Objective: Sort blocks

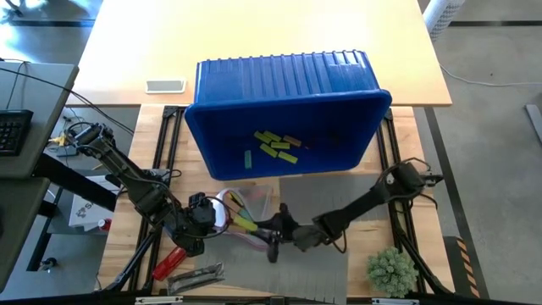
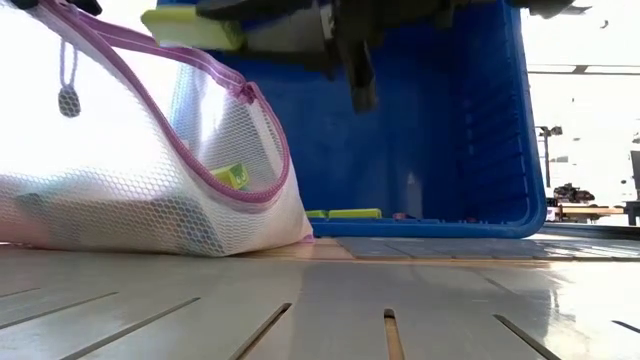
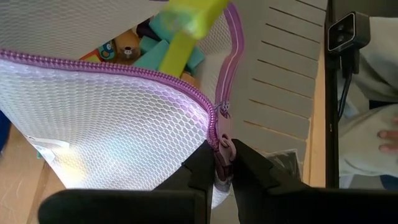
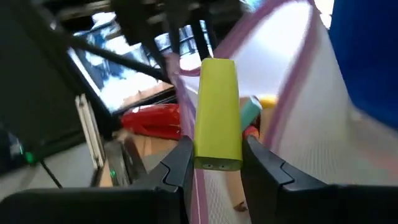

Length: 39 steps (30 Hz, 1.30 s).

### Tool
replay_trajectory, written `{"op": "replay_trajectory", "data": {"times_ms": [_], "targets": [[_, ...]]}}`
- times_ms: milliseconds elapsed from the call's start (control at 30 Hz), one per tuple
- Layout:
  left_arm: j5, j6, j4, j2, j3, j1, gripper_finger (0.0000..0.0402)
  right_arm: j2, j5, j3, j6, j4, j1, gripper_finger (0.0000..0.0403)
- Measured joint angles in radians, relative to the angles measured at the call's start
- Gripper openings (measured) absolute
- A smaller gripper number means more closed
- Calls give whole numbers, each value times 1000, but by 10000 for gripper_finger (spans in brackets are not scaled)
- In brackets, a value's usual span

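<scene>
The lime block (image 4: 217, 112) is a short, stiff bar with smooth flat faces. It is probably light and a little slick, so the broad sides near its middle look like the safest place to pinch. The right gripper (image 4: 216, 163) has it near one end, its fingers clamped on the two long faces, with the bar standing up out of them over the open mouth of the mesh bag (image 3: 118, 118).

The left gripper (image 3: 222, 163) has its fingers pressed together on the bag's purple zipper pull (image 3: 224, 149), holding the soft, floppy mouth open. More blocks, teal and lime, lie inside the bag, and several lime ones already rest in the blue bin (image 1: 288, 110) farther back on the worktop (image 1: 398, 246).

The bag's limp zipper edge sits close around the held block and could snag it. No wall of the bin stands between bag and bin. A red tool (image 1: 168, 261) lies to the near left, and a green plant-like ball (image 1: 391, 269) to the near right.
</scene>
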Motion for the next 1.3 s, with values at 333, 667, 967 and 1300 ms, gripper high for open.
{"op": "replay_trajectory", "data": {"times_ms": [333,667,967,1300], "targets": [[0,0,0,0,0,0,24,29,26,2,158,49,-42,138],[-1,0,0,0,0,0,24,-2,-181,71,-84,-87,-80,256],[0,0,1,0,0,0,24,-284,37,39,-154,-691,-179,260],[0,0,0,0,0,0,24,-355,-243,-231,-154,-691,-502,261]]}}
